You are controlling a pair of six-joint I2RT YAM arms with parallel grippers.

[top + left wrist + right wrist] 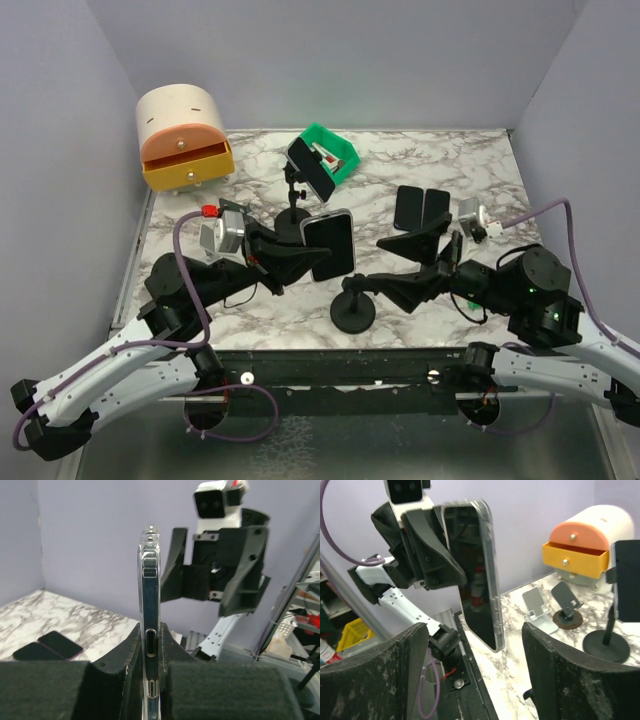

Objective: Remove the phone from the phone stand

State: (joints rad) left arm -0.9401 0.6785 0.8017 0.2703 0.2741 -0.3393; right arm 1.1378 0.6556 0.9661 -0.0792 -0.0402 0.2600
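At the centre of the top view, the left end effector (303, 258) is clamped on the phone (329, 245), holding it upright by its broad faces. The phone stand (353, 312) sits on the tabletop (440, 160) just below the phone in the frame. The right end effector (402, 268), spread wide and holding nothing, faces the phone from the right.

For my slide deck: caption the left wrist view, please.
Left gripper clamps the clear-cased phone edge-on; right gripper faces it, jaws open.
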